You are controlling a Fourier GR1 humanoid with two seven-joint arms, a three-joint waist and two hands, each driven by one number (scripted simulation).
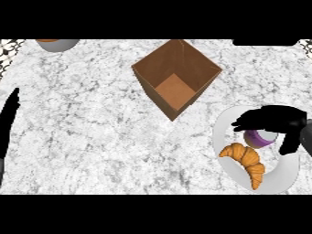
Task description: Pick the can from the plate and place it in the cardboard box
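A purple can (260, 138) with a pale top stands on the white plate (224, 131) at the right of the counter. My right hand (273, 119) is bent over the can from above, fingers stretched out over its top and hiding much of it. An orange croissant (247, 161) lies on the same plate just in front of the can. The open cardboard box (176, 77) sits at the back middle, turned corner-on, with nothing visible inside. My left hand (2, 125) rests open at the left edge, fingers pointing up.
A grey bowl (56, 44) with something orange in it shows at the back left edge. Patterned tile borders the marble counter (84, 119) at both back corners. Bare marble lies between the plate and the box.
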